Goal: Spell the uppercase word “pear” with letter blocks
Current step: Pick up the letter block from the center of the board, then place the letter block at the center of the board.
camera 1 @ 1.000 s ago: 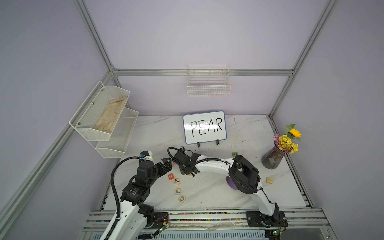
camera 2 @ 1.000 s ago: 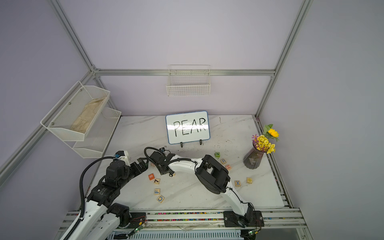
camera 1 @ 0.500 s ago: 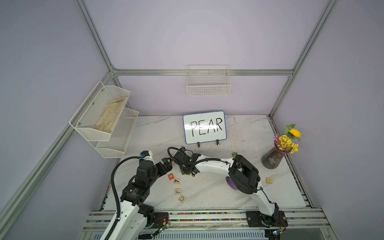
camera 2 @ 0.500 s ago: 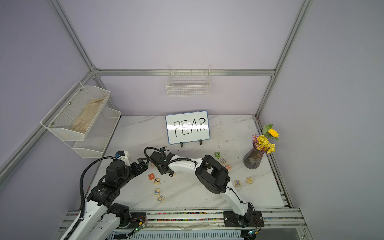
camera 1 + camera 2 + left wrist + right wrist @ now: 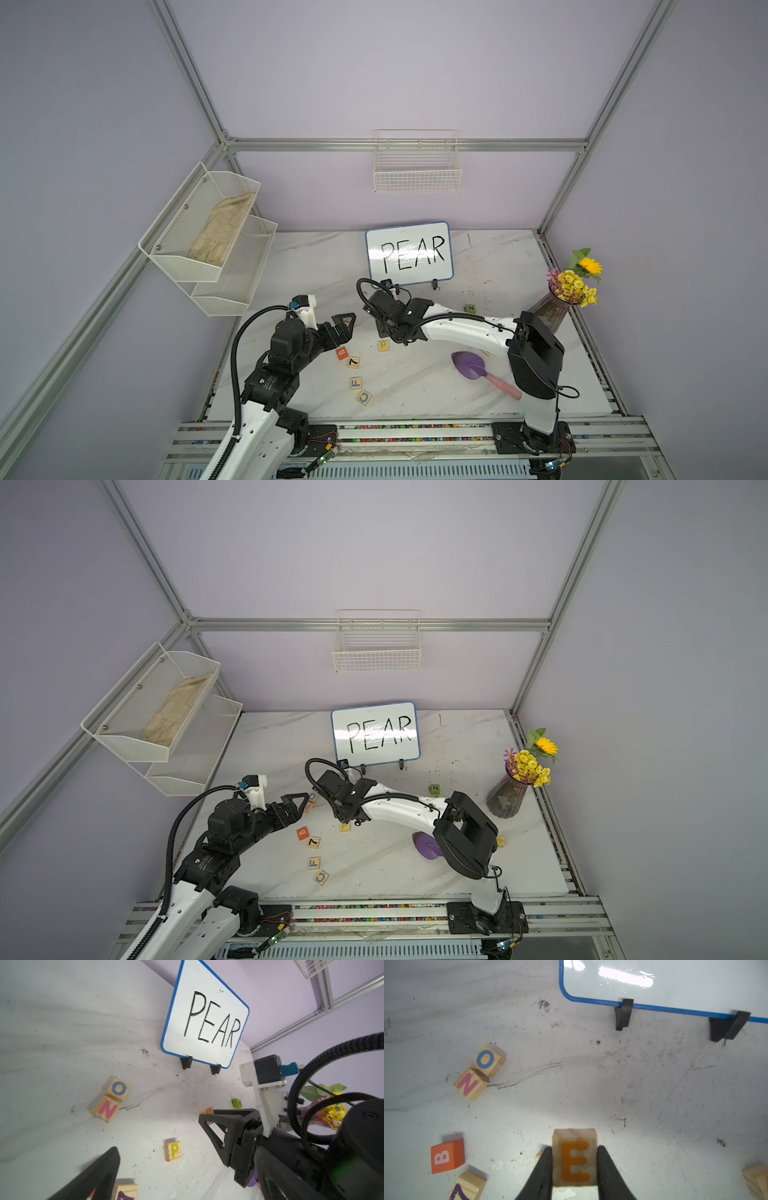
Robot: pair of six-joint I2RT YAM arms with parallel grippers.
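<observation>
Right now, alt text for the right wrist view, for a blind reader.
The right gripper pinches a wooden E block. On the table lie an O block touching an N block, an orange B cube, plus the lower edge of the whiteboard.

Marble table [image 5: 415, 395], P block [image 5: 383, 345], whiteboard [image 5: 409, 253], vase [image 5: 547, 311], scoop [image 5: 470, 365]
</observation>
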